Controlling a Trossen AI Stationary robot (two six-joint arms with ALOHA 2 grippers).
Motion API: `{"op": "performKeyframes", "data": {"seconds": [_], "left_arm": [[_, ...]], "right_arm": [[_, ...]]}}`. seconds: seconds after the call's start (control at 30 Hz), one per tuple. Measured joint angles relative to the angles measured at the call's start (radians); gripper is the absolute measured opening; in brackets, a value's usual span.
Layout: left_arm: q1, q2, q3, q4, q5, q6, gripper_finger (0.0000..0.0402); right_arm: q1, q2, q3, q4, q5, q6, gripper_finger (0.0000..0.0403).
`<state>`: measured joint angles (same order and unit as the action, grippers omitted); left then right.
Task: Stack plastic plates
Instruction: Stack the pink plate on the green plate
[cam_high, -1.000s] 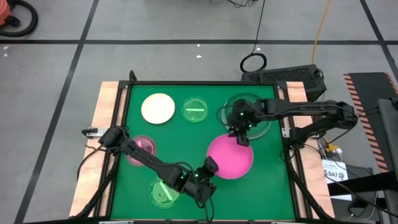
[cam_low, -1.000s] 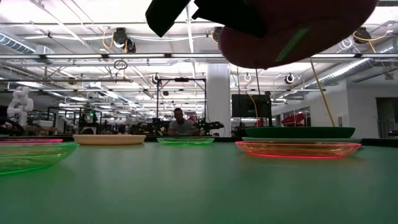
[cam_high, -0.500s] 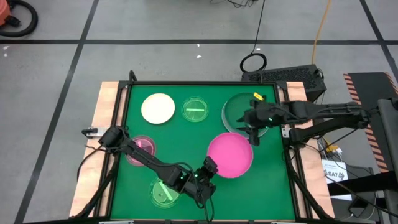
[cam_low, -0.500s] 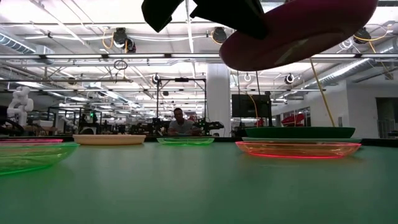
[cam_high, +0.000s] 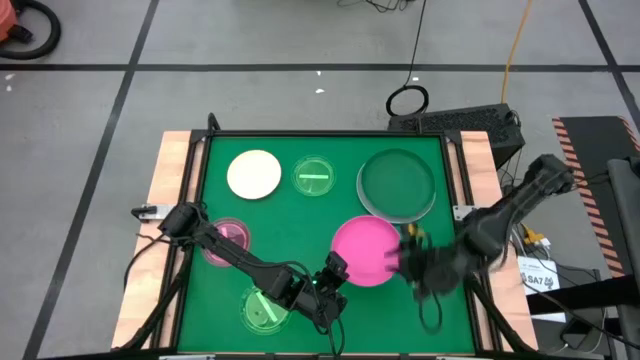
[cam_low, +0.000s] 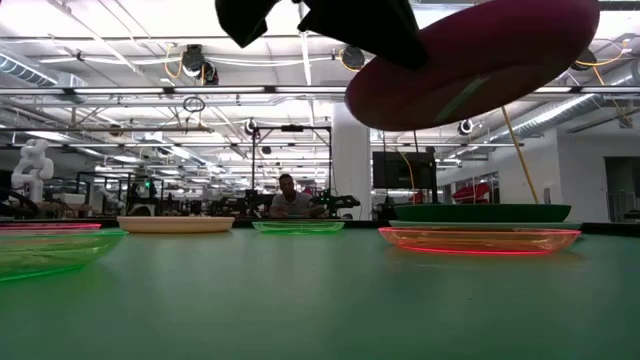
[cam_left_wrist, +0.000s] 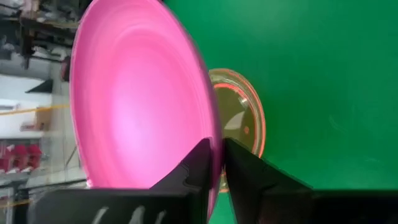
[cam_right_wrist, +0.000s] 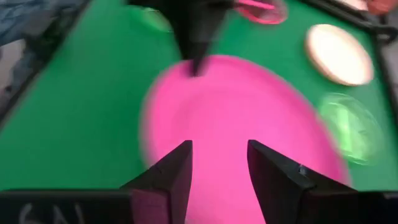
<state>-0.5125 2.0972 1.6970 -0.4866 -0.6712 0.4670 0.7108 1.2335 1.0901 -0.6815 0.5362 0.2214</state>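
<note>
Pinching grip first: my left gripper (cam_left_wrist: 214, 163) is clenched on the rim of the hot-pink plate (cam_high: 362, 250), holding it tilted and clear of the table (cam_high: 300, 230) near the front edge, so it can go onto another plate. My right gripper (cam_right_wrist: 217, 165) hangs released near the front right corner, beside it. The dark-green plate (cam_high: 398, 184) waits at the back right.

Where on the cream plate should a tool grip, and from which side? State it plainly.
Pinch the rim of the cream plate from above, one finger inside, one outside. It lies flat on the mat, so only its raised lip offers a hold; probably the edge away from the green dish.
</note>
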Motion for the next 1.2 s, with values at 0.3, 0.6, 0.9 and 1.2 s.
{"op": "performKeyframes", "data": {"seconds": [0.3,0.6,0.9,1.2], "left_arm": [[0.015,0.000,0.000,-0.011,0.063,-0.013,0.0044],[0.043,0.000,0.000,-0.014,0.123,-0.005,0.0044],[0.055,0.000,0.000,-0.015,0.129,0.012,0.0044],[0.054,0.000,0.000,-0.016,0.130,0.020,0.0044]], "right_arm": [[0.126,0.143,0.000,0.108,0.061,0.142,0.0148],[0.092,0.166,0.000,0.084,0.001,0.205,0.0148],[0.012,0.165,0.000,0.041,-0.132,0.236,0.0148],[-0.035,0.170,0.000,0.034,-0.149,0.204,0.0116]]}}
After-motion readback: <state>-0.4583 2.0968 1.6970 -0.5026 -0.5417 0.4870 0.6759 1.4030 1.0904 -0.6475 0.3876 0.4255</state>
